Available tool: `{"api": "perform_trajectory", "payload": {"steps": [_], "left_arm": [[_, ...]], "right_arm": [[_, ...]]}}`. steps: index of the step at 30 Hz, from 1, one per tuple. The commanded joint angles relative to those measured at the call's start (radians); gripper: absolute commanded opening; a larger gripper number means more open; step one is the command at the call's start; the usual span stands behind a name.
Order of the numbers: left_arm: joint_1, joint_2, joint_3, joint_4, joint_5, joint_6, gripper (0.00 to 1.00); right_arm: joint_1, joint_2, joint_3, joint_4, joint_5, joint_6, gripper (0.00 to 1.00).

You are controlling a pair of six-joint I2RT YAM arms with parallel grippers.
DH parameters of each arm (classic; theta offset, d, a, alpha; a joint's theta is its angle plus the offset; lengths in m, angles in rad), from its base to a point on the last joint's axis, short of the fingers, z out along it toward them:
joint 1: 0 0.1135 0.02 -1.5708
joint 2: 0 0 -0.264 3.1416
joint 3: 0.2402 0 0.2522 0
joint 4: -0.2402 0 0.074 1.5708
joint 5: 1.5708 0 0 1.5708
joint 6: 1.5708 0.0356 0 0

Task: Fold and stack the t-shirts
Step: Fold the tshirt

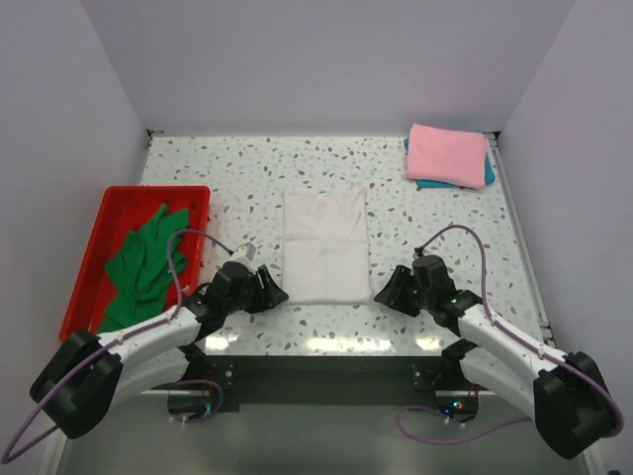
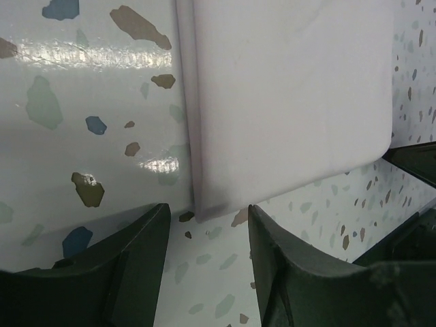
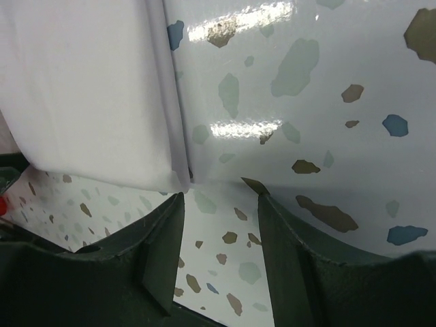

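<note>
The white tee (image 1: 325,245) lay folded lengthwise on the desk (image 1: 218,168). Its near corners were framed by the left gripper (image 2: 208,228) and right gripper (image 3: 218,204), jaws parted. Every layer would best be pinched, then lifted evenly.

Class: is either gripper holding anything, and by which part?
Nothing is held. The left gripper and right gripper are open, each at a near corner of the white shirt.
</note>
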Motion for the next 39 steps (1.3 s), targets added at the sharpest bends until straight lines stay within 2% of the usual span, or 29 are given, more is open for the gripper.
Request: {"api": "perform_trajectory", "payload": {"steps": [1,7,19,31,35,36,38,39], "left_arm": [[-0.029,0.016,-0.036,0.038,-0.033,-0.063,0.55],[-0.114,0.036,-0.025,-0.020,-0.159,-0.108,0.54],[-0.175,0.117,-0.004,-0.011,-0.230,-0.139,0.46],[-0.200,0.147,0.010,0.017,-0.233,-0.142,0.25],[-0.201,0.148,0.016,0.040,-0.216,-0.134,0.12],[-0.201,0.142,0.014,0.052,-0.207,-0.128,0.09],[-0.206,0.111,0.013,0.069,-0.187,-0.126,0.02],[-0.207,0.099,0.014,0.064,-0.185,-0.129,0.01]], "right_arm": [[0.026,0.022,-0.009,0.049,0.009,0.044,0.51],[0.043,0.071,-0.003,0.091,0.018,0.053,0.51],[0.082,0.145,-0.034,0.178,0.036,0.090,0.51],[0.106,0.232,-0.058,0.285,0.036,0.116,0.48],[0.106,0.266,-0.054,0.308,0.032,0.116,0.33],[0.106,0.269,-0.051,0.307,0.032,0.116,0.21],[0.106,0.251,-0.043,0.279,0.041,0.107,0.06],[0.106,0.239,-0.043,0.264,0.044,0.104,0.01]]}}
